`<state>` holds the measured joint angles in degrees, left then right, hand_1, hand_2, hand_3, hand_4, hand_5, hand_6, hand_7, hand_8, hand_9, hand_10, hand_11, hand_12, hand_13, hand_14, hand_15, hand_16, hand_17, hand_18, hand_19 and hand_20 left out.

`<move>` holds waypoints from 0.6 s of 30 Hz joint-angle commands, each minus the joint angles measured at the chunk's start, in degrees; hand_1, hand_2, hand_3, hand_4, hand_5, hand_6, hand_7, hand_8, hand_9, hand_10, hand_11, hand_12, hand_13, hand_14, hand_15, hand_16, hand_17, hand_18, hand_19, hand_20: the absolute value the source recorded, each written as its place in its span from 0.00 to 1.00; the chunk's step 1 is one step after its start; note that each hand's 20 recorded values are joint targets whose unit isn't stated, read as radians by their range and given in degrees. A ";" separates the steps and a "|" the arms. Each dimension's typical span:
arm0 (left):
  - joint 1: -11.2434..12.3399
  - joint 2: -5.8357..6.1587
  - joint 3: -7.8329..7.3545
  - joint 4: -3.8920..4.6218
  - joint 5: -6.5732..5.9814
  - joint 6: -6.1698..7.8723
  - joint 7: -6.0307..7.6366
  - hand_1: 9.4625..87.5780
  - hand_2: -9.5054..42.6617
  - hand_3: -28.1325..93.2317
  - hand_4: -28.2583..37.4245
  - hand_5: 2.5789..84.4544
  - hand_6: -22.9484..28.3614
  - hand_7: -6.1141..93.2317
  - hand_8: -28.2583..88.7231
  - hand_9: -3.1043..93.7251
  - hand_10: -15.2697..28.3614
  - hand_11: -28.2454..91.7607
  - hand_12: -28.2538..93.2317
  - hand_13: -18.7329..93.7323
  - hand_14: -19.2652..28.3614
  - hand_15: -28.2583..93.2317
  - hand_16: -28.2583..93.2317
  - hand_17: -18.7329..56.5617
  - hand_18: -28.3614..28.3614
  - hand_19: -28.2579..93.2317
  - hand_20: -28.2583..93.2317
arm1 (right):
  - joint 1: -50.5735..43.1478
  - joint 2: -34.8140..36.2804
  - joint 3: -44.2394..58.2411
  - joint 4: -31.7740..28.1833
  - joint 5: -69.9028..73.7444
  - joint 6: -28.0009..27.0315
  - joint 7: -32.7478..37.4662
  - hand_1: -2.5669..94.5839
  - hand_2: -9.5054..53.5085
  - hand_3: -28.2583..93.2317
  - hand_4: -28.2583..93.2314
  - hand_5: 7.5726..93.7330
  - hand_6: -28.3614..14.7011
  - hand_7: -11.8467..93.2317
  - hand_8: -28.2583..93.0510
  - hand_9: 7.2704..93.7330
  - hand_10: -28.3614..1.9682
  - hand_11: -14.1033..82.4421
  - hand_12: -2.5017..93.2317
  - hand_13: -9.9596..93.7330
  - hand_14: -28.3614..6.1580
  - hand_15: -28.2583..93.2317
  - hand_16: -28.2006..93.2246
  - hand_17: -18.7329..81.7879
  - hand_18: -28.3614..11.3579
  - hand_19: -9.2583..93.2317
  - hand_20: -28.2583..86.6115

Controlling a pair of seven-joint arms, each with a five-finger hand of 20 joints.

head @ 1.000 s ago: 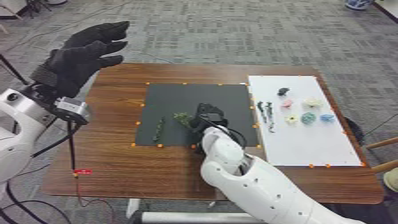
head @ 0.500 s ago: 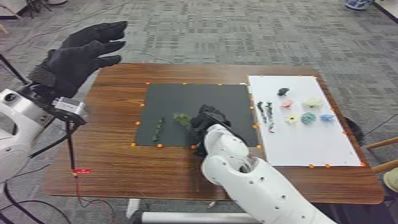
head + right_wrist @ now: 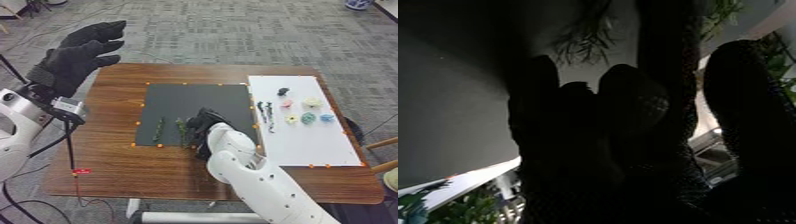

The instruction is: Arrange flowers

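A green stem (image 3: 182, 132) lies on the dark mat (image 3: 200, 100), just beside the right robot hand (image 3: 206, 131), with another stem (image 3: 158, 130) to its left. That robot hand covers part of the mat; its fingers are curled nearly shut and its thumb stands apart from them. Backlit in the right wrist view, the glove is nearly black and its outlines merge; feathery greenery (image 3: 587, 44) beyond the fingers is cut off at the edge, and I can't tell which stem it belongs to. On the white board (image 3: 302, 145), two more stems (image 3: 270, 120) lie beside pink (image 3: 287, 103), cream (image 3: 311, 102), yellow (image 3: 290, 119), teal (image 3: 308, 118) and blue (image 3: 326, 117) flower heads, near a small dark item (image 3: 282, 91) too small to identify. The left robot hand (image 3: 75, 62) is raised, open, at the left of the brown worktop (image 3: 115, 165). A red tag (image 3: 82, 171) carries writing too tiny to read.
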<state>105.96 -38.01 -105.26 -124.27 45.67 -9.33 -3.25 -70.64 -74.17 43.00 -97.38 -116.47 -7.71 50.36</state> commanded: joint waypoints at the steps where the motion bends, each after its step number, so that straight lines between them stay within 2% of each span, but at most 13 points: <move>1: 1.16 -0.11 -1.08 -0.70 -0.18 -0.08 0.07 0.20 0.00 0.75 0.00 0.20 0.47 0.26 0.16 0.15 0.53 0.41 0.39 0.19 0.63 0.54 0.19 0.09 0.84 0.51 0.32 | -5.70 2.70 -4.84 3.72 -1.28 -3.35 0.59 0.23 0.17 0.89 0.03 0.93 0.68 0.50 0.18 0.96 0.65 0.73 0.53 0.91 0.57 0.89 0.59 0.59 0.18 0.94 0.51; 3: 2.04 -0.31 -1.73 -0.96 -0.17 -0.08 0.26 0.20 0.00 0.75 0.00 0.20 0.47 0.26 0.16 0.15 0.53 0.41 0.39 0.19 0.62 0.54 0.19 0.09 0.84 0.51 0.32 | -5.04 4.46 -5.67 1.79 -3.02 -3.87 0.40 0.24 0.17 0.89 0.03 0.90 0.67 0.52 0.17 0.92 0.62 0.75 0.54 0.89 0.54 0.90 0.60 0.57 0.18 0.93 0.51; 7: 4.05 -0.83 -3.32 -1.58 -0.17 0.38 0.43 0.20 0.00 0.75 0.00 0.20 0.47 0.26 0.16 0.15 0.53 0.41 0.39 0.19 0.62 0.54 0.19 0.09 0.84 0.51 0.32 | -3.90 9.82 -8.33 -3.66 -10.86 1.18 -0.39 0.24 0.17 0.89 0.03 0.81 0.63 0.53 0.16 0.86 0.59 0.78 0.57 0.85 0.51 0.92 0.60 0.54 0.18 0.91 0.53; 10: 4.70 -0.98 -3.82 -1.66 -0.16 0.46 0.60 0.20 0.00 0.75 0.00 0.20 0.47 0.26 0.16 0.15 0.53 0.41 0.39 0.19 0.62 0.54 0.19 0.09 0.84 0.51 0.32 | -3.44 12.44 -6.56 -6.74 -9.57 3.18 -0.19 0.24 0.16 0.89 0.04 0.79 0.62 0.53 0.16 0.86 0.60 0.78 0.57 0.85 0.53 0.92 0.60 0.54 0.18 0.91 0.54; 13: 5.23 -1.32 -4.05 -1.74 -0.06 0.37 0.75 0.20 0.00 0.75 0.00 0.20 0.47 0.26 0.16 0.15 0.53 0.41 0.39 0.19 0.62 0.54 0.19 0.09 0.84 0.51 0.32 | -2.52 15.81 -6.26 -9.28 -8.78 5.49 0.51 0.24 0.16 0.89 0.04 0.78 0.62 0.49 0.15 0.86 0.60 0.78 0.57 0.85 0.54 0.92 0.60 0.54 0.18 0.91 0.54; 18: 7.01 -1.88 -5.44 -2.08 -0.09 0.59 0.76 0.20 0.00 0.75 0.00 0.20 0.47 0.26 0.16 0.15 0.53 0.41 0.39 0.20 0.62 0.54 0.19 0.09 0.84 0.51 0.32 | -0.38 23.08 -10.52 -12.85 -9.68 18.50 -2.91 0.24 0.16 0.89 0.04 0.76 0.61 0.44 0.15 0.86 0.60 0.78 0.57 0.85 0.53 0.91 0.61 0.53 0.18 0.90 0.56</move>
<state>110.80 -38.58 -109.04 -125.64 45.70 -9.24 -2.70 -72.94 -61.18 35.47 -107.57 -125.71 -1.35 49.57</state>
